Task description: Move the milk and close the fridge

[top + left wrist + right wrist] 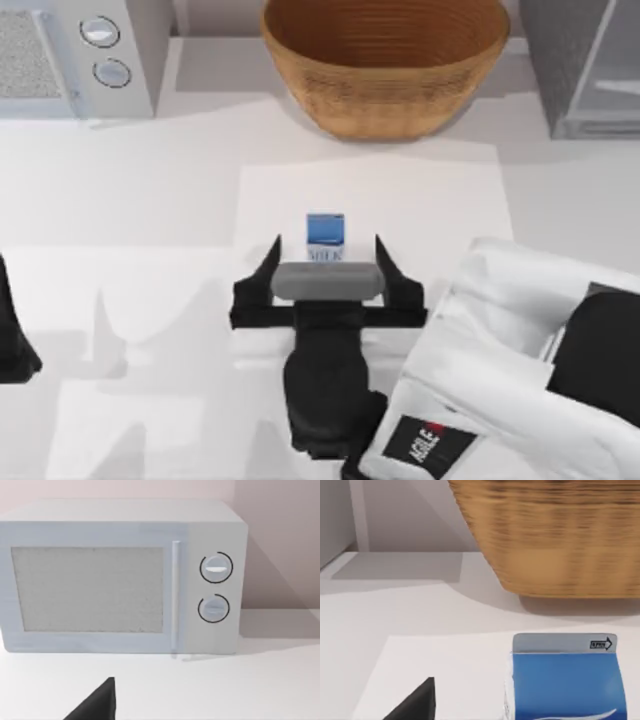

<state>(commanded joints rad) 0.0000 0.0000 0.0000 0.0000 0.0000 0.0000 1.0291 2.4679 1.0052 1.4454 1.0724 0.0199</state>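
Right gripper (328,252): fingers spread wide either side of the milk (325,238), gripping nothing. Milk: upright, table centre, before the wicker bowl (385,62). Fridge (585,62): far right corner. Both steps outstanding. Left arm (12,335): parked, left edge.

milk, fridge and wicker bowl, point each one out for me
milk (325,230): top view, its blue upper half
fridge (560,55): top view, smooth grey side wall
bowl (385,95): top view, woven outer wall below the rim
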